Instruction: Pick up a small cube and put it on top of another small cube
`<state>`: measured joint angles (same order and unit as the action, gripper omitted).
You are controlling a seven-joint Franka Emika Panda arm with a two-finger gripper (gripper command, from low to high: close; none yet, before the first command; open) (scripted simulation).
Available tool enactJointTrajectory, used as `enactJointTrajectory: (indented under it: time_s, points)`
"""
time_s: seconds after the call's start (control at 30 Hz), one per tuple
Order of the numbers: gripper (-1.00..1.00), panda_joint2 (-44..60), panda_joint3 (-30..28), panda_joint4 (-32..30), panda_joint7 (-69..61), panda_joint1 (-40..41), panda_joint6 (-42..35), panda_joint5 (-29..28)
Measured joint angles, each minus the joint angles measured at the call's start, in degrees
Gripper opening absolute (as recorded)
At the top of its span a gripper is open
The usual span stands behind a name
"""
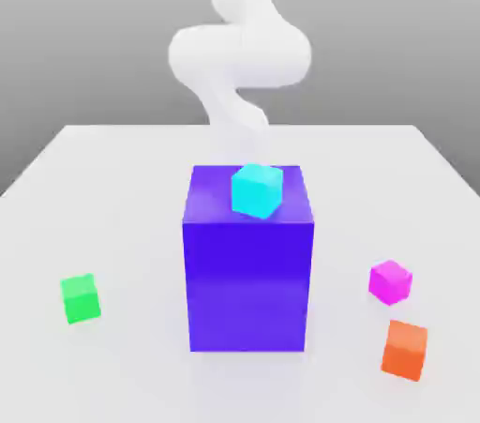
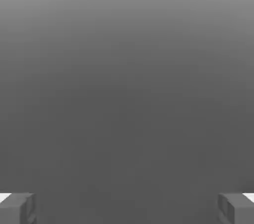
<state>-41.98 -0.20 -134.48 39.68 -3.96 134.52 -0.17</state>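
1. Small pink cube: it sits on the white table, over toward the side edge at the exterior view's right. I think my job now is to go and get it.
2. My gripper is wide open, with nothing in it.
3. The white arm comes down on the far-edge side of the big blue block. I can't tell how low the hand is there, so I should go up first, then across. That way I won't bump the block or the cyan cube on top.
4. The pink cube has a corner turned to the exterior view. I should turn the gripper to match two flat sides, come straight down and squeeze gently. A crooked squeeze could spin it.
5. The orange cube is near it, farther from the table's far edge. I must keep my fingers off that one.
6. The green cube is where pink should go. It's on the table toward the other side edge, past the block.
7. The table top looks flat and a bit shiny. Behind its far edge and corners is a plain gray background.
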Motion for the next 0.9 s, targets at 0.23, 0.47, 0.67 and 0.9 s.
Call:
enactJointTrajectory:
  time_s: [0.23, 0.47, 0.67, 0.9]
  points:
    - [0.0, 10.96, -0.34, -7.69, -17.79, -10.9, 7.81, -0.11]
    - [0.0, 21.66, 0.01, -15.19, -35.54, -20.86, 15.43, 0.31]
    - [0.0, 30.83, 1.24, -21.63, -50.89, -28.57, 21.96, 0.87]
    - [0.0, 41.63, 4.69, -28.86, -67.37, -36.46, 29.7, 0.17]
